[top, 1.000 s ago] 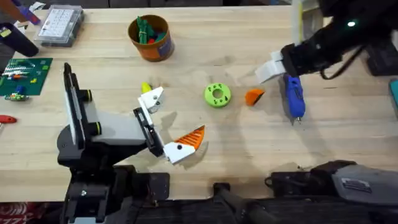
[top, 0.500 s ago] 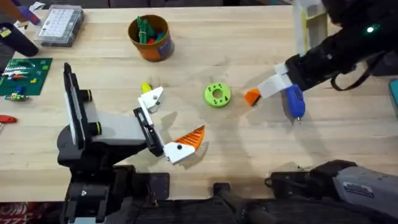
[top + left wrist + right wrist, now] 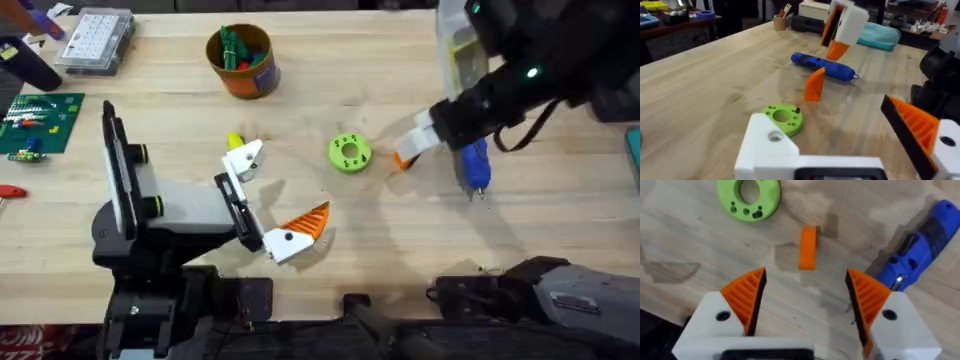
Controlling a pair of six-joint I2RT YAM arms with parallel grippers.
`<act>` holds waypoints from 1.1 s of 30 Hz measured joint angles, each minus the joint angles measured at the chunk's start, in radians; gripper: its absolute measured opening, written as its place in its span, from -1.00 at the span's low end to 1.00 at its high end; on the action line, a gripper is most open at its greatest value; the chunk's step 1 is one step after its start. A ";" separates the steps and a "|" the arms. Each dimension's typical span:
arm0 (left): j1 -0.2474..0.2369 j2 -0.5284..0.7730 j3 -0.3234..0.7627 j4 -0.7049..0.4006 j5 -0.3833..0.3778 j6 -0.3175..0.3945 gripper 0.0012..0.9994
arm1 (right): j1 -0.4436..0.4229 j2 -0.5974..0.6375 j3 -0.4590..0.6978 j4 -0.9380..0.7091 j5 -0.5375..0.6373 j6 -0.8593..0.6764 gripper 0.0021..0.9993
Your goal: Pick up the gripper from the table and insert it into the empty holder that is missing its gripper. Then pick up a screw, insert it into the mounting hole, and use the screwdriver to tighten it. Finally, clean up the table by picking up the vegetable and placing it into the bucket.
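The right gripper [image 3: 805, 297] is hanging over the tabletop [image 3: 300, 90] with fingers spread apart around the loose gripper [image 3: 807, 247], which is standing beside the screwdriver [image 3: 917, 250] and risks tipping if nudged.

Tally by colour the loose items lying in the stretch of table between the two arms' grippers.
Orange: 1, the gripper, a loose finger standing on the wood
Green: 1, the flat ring with holes
Total: 2
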 joint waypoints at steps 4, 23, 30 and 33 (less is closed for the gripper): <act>0.000 0.000 0.000 0.000 0.000 0.000 0.98 | 0.000 0.039 -0.056 0.036 0.005 -0.003 0.89; 0.000 0.000 0.000 0.000 0.000 0.000 0.98 | 0.000 0.181 -0.060 0.087 0.012 -0.003 0.19; 0.000 0.000 0.000 0.000 0.000 0.000 0.98 | 0.000 0.181 -0.060 0.105 0.011 -0.004 -0.05; 0.000 0.000 0.000 0.000 0.000 0.000 0.98 | 0.000 0.181 -0.060 0.113 0.011 -0.006 -0.33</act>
